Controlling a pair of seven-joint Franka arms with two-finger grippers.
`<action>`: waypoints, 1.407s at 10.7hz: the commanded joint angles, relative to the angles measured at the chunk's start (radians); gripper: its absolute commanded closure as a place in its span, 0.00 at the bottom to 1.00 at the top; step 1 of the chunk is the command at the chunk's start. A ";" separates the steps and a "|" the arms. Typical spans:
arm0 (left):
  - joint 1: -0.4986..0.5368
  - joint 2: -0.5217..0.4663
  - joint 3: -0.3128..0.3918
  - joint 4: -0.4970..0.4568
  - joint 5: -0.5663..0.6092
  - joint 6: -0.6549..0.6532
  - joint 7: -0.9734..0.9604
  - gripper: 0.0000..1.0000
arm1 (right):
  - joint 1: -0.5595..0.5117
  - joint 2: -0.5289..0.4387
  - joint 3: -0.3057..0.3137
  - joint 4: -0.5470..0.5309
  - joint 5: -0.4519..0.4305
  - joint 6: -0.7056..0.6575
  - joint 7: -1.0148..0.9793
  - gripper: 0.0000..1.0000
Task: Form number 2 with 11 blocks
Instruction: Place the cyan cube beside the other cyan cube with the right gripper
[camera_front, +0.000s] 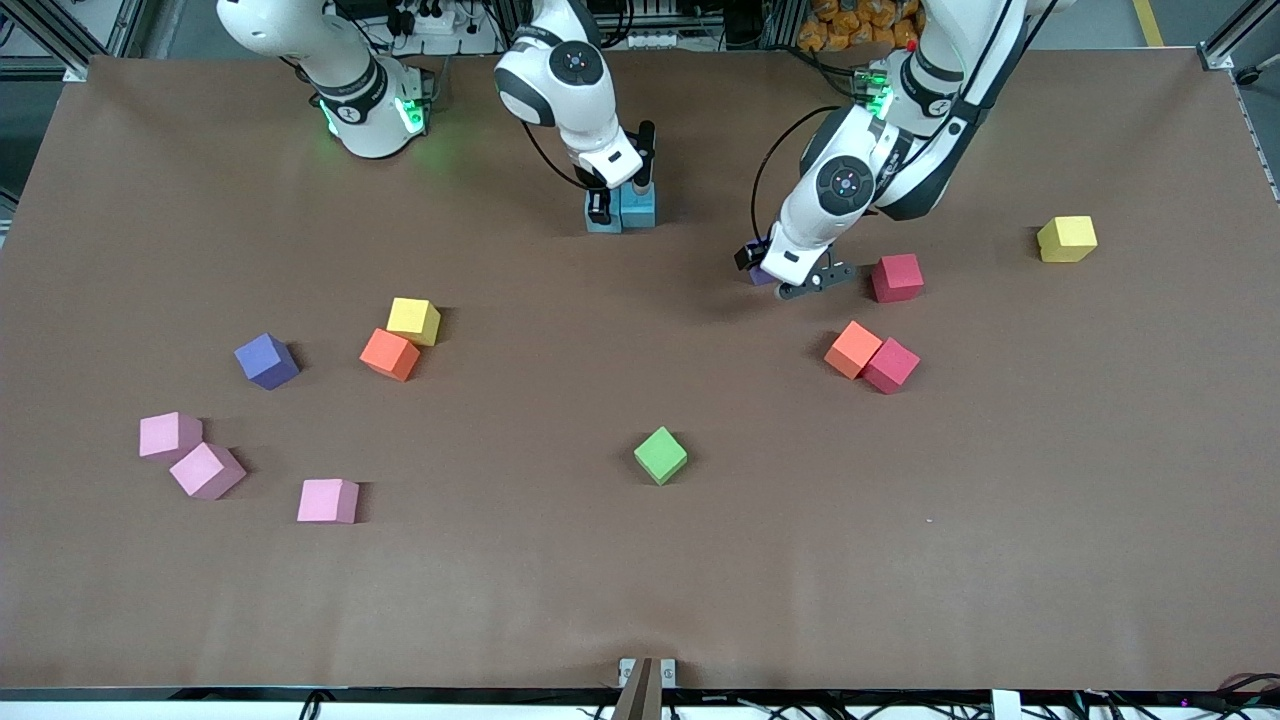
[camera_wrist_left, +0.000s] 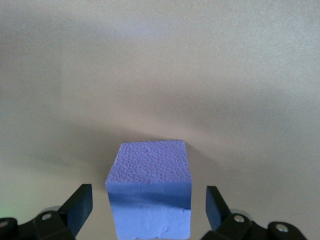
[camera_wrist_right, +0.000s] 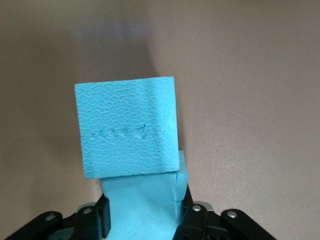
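I judge the task barely begun: only two light blue blocks (camera_front: 622, 209) sit touching side by side near the robots' bases, while the others lie scattered across the tabletop (camera_front: 640, 580), all nearer the front camera than that pair. Taking that pair as my landmark, the right end effector (camera_front: 620, 195) is down on it, and in the right wrist view its fingers (camera_wrist_right: 192, 220) look clamped on one light blue block (camera_wrist_right: 142, 205) pressed against its neighbour (camera_wrist_right: 127, 127); next I would let go and lift straight up without nudging the pair. Toward the left arm's end from the pair, the left end effector (camera_front: 790, 280) sits low over a purple block (camera_wrist_left: 150, 187), jaws apart, one on each side and not touching; closing squarely comes next.
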 joint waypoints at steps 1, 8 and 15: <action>-0.011 0.026 -0.003 -0.004 -0.026 0.043 -0.005 0.00 | 0.028 0.029 -0.010 0.001 -0.009 0.031 0.035 0.19; -0.023 0.040 -0.003 0.001 -0.044 0.062 -0.006 0.66 | 0.014 -0.045 -0.013 0.001 -0.011 -0.029 0.006 0.00; -0.079 -0.005 -0.004 0.033 -0.139 0.062 -0.229 0.66 | -0.092 -0.226 -0.152 0.021 -0.011 -0.284 -0.099 0.00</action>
